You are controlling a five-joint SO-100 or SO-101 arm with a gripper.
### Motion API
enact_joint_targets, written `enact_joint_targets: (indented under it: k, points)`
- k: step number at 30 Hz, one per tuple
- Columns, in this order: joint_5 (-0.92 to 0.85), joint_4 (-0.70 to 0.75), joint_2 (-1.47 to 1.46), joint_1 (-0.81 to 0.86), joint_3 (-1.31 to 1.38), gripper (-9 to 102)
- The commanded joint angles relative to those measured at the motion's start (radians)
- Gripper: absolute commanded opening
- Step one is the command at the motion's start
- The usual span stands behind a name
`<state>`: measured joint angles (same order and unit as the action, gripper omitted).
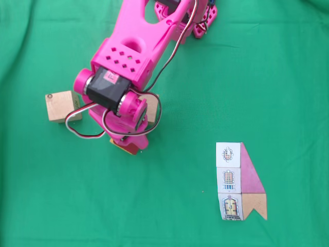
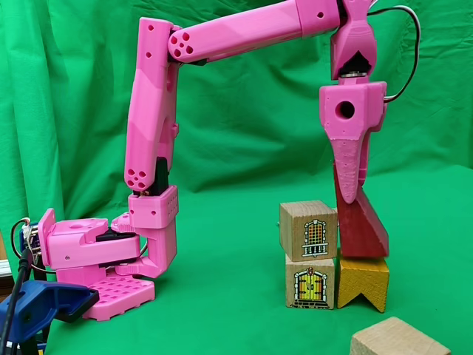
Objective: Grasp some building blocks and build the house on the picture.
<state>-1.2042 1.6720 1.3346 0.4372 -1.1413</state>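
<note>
I've got the pincer point(image 2: 353, 194) clamped on the dark red roof prism point(image 2: 361, 222), seating it on the yellow notched block point(image 2: 363, 281) at 3 o'clock of the stacked window and door cubes point(image 2: 308, 231), matching the pic card point(image 1: 240, 181); third cube point(image 1: 62, 106) waits on the surface.

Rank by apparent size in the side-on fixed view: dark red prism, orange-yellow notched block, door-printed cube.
1. Dark red prism, tallest of the three.
2-3. Orange-yellow notched block and door-printed cube look about alike; no ranking between them.
</note>
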Motion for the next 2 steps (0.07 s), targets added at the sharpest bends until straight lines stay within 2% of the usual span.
enact_joint_targets:
  k: [1, 2]
  points:
    - [-0.006, -0.005, 0.008, 0.006, 0.034, 36]
    - [-0.006, -0.003, 0.008, 0.006, 0.034, 36]
